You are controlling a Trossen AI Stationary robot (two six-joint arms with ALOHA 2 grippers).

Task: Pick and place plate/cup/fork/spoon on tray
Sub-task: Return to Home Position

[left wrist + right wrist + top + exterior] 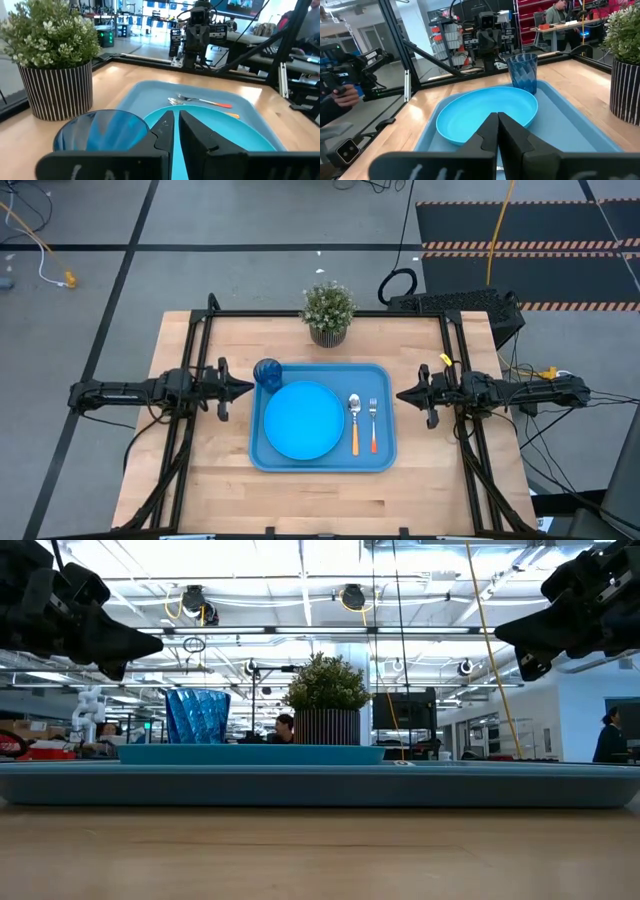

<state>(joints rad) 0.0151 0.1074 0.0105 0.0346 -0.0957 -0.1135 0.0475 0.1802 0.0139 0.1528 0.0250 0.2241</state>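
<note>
Plate [303,420], cup [267,372], fork [373,425], spoon [354,420] on tray [381,462], left tool [245,389], right tool [402,393] closed alongside

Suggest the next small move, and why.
Probably draw both arms back to home and stop. The plate, cup, spoon and fork all lie in the tray, so nothing looks left to place. The left gripper and right gripper are shut and empty, raised off the tray's two sides.
</note>
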